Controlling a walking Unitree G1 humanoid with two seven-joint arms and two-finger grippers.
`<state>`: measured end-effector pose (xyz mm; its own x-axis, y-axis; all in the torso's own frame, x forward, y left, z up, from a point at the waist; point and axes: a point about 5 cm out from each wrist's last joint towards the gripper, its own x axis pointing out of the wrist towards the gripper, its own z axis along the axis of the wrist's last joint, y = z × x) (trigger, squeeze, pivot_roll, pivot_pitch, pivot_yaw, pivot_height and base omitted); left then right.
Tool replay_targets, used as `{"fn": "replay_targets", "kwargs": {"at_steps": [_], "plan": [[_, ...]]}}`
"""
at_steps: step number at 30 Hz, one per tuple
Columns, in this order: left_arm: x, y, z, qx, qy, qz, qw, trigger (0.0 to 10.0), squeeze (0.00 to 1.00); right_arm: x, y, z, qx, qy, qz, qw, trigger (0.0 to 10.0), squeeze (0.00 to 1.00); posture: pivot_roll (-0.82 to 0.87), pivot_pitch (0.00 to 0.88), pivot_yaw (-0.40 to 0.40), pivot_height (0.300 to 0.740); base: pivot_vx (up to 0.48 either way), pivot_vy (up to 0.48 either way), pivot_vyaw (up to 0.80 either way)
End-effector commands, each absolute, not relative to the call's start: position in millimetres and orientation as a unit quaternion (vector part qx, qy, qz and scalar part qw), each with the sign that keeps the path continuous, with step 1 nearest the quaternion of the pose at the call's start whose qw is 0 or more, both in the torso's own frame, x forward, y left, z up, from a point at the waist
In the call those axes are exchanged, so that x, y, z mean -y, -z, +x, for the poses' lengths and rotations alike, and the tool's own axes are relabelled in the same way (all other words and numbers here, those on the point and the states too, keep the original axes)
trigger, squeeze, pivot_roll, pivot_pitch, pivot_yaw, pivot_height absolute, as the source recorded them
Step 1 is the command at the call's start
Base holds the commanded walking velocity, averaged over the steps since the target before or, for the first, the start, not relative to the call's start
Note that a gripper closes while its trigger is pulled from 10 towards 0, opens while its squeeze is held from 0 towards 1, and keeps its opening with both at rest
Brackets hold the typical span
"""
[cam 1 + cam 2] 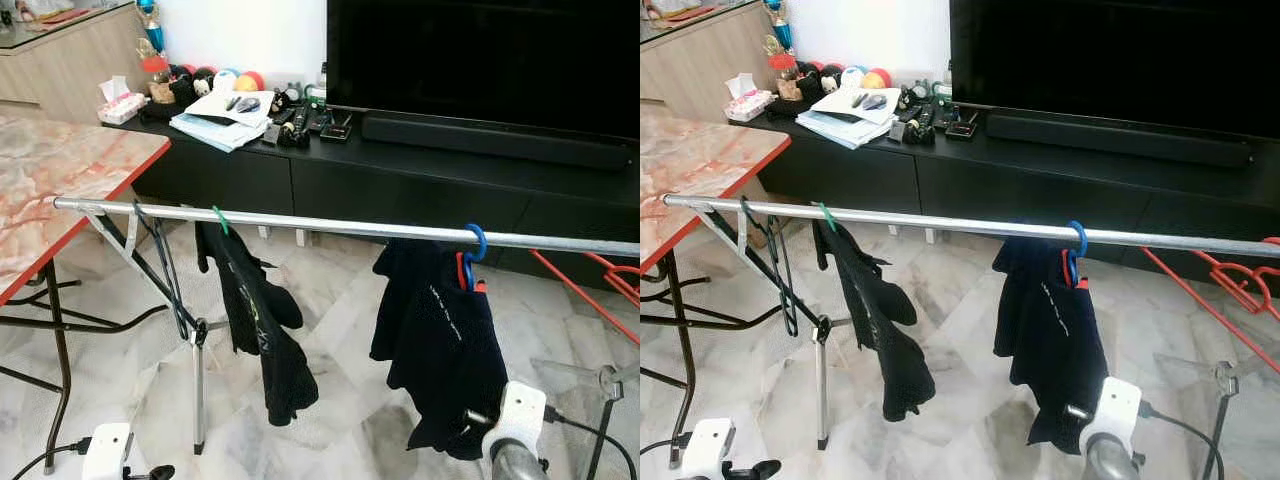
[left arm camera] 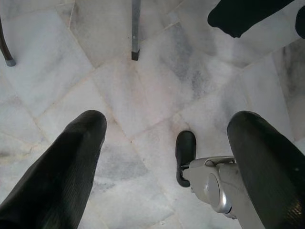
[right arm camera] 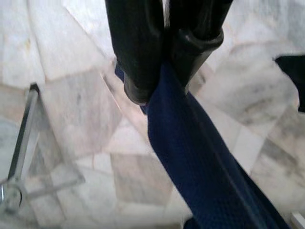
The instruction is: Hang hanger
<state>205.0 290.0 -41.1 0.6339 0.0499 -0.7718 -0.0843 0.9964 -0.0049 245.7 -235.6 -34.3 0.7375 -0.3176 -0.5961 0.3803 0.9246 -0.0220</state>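
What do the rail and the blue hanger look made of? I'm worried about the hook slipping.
The rail looks like bare metal tube, smooth and glossy, with a bright highlight along it. The blue hanger looks like moulded plastic: uniform colour, soft sheen. Smooth on smooth, so sliding seems possible.

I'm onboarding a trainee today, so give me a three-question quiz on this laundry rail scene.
1. True or false: the right gripper is shut on dark blue fabric.
2. What colour is the hanger hook holding the right-hand garment on the rail? A red, B blue, C green.
3. The left gripper points down at the marble ____.

Key: 1 true; 2 B; 3 floor.
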Motion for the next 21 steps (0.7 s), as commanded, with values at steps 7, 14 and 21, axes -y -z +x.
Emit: {"fn": "replay_targets", "kwargs": {"at_steps": [7,14,21], "plan": [[-294.7,41.8,200.2,-0.435,-0.039,-0.019,0.9,10.0,0.0,228.2,52.3,224.7,-0.366,0.183,0.034,0.912,0.0,0.0,0.11,0.085,0.063,0.74,0.0,0.0,0.0],[-294.9,41.7,200.2,-0.435,-0.038,-0.018,0.9,10.0,0.0,225.6,54.6,222.2,-0.37,0.179,0.034,0.911,0.0,0.0,0.11,0.086,0.066,0.74,0.0,0.0,0.0],[-294.6,41.6,200.4,-0.435,-0.036,-0.017,0.899,10.0,0.0,218.5,61.3,216.3,-0.408,0.148,0.01,0.901,0.0,0.0,0.11,0.083,0.065,0.74,0.0,0.0,0.0]]}}
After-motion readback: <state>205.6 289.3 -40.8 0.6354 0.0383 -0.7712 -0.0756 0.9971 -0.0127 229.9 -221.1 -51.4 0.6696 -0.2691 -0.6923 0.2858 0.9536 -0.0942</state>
